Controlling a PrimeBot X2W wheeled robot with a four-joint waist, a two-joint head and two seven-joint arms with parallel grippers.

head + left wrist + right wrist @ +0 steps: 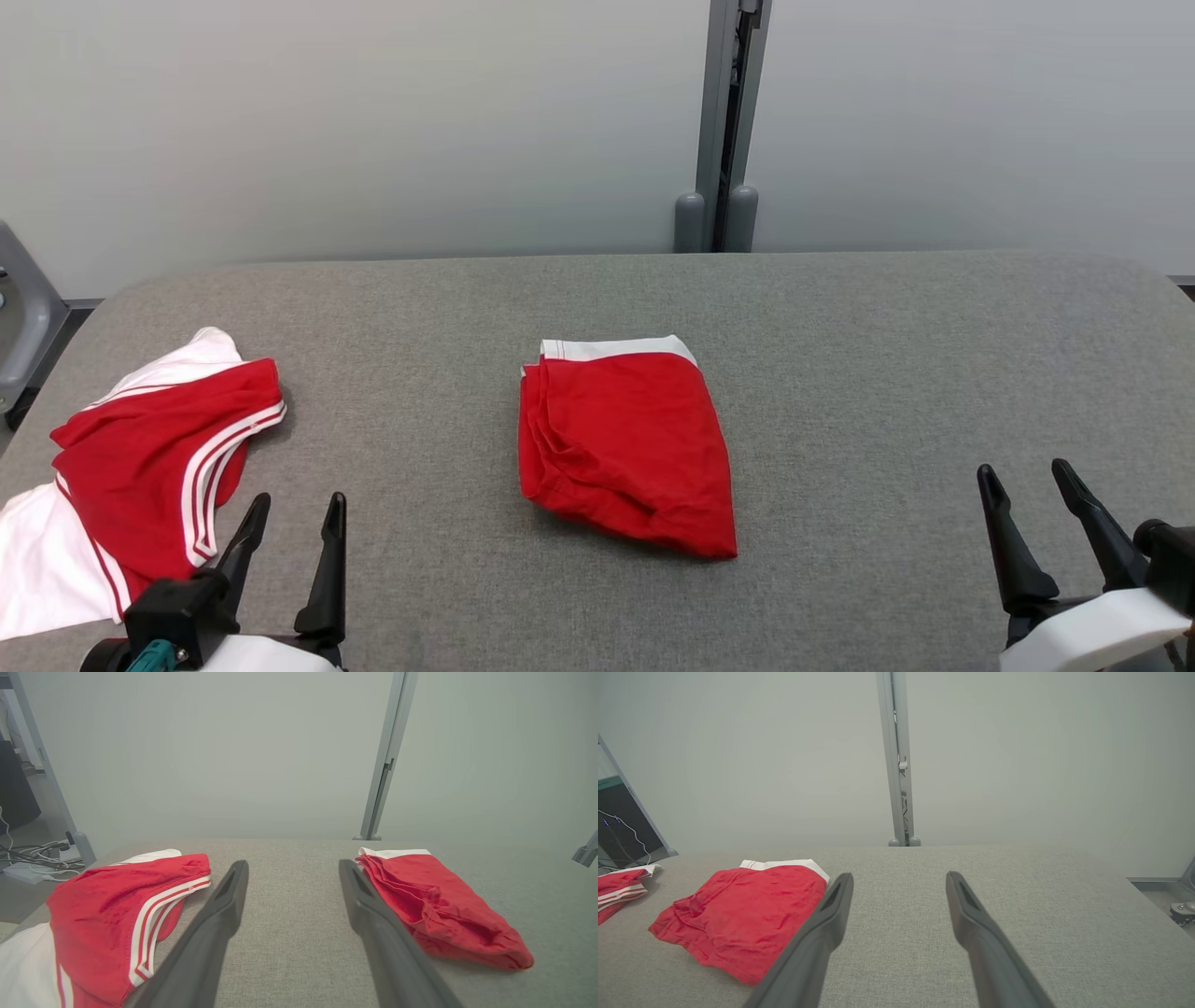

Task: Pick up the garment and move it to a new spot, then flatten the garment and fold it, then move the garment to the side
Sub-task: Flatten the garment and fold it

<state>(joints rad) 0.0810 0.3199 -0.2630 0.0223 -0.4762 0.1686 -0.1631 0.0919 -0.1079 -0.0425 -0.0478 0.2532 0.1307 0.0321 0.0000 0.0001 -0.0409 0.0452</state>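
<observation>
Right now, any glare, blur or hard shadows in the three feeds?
Head view: soft even light, no glare; folded red garment sharp, thin shadow along its near edge. Left wrist view: washed-out, post leans from wide-angle distortion, left tool slightly soft up close. Right wrist view: same pale haze, table weave crisp.

Wall [373, 121]: pale grey panels, plain, evenly lit.
Post [724, 112]: grey metal upright between the panels, behind the table.
Table [840, 317]: grey fabric top, rounded far corners.
Floor [23, 898]: grey, with cables [44, 861] at the left.
</observation>
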